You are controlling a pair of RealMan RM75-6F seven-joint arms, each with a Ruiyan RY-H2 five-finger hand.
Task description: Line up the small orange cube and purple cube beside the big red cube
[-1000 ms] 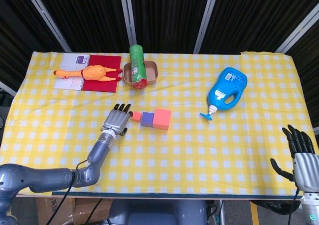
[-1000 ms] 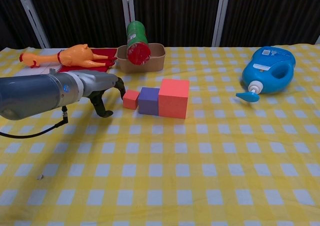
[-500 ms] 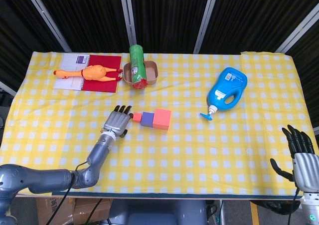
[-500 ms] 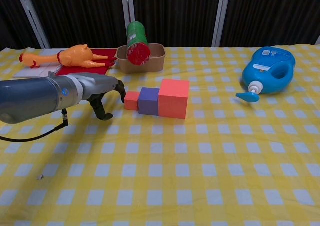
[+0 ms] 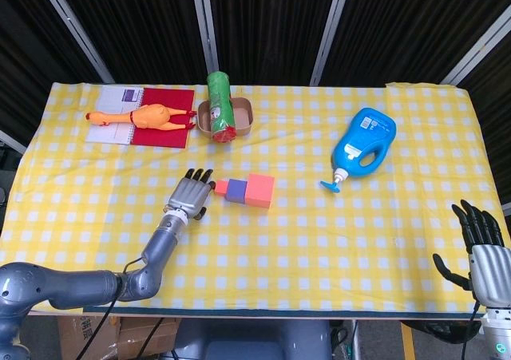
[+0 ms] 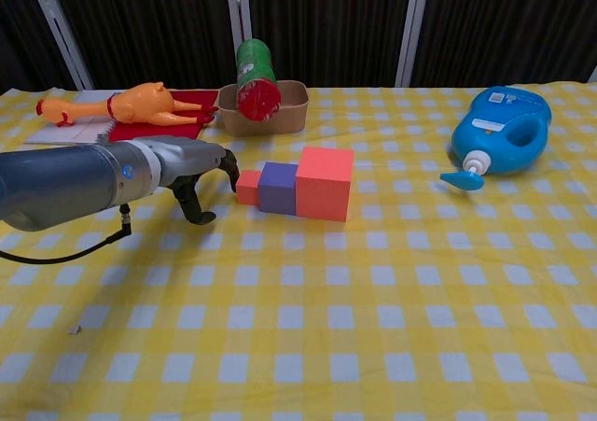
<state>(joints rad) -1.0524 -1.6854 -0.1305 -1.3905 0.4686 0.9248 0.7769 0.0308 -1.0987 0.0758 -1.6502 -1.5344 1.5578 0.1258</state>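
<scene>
Though absent below, right hand (image 5: 481, 244) shows overhead.

orange cube (image 6: 247, 186), purple cube (image 6: 277, 187), red cube (image 6: 324, 183), blue bottle (image 5: 364, 145), tablecloth (image 5: 319, 232) (yellow-white check)

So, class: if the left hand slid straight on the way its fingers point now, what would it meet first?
The left hand has fingers aimed at the small orange cube, which heads the row before the purple cube. It would likely meet the orange cube first; they look almost touching already.
</scene>
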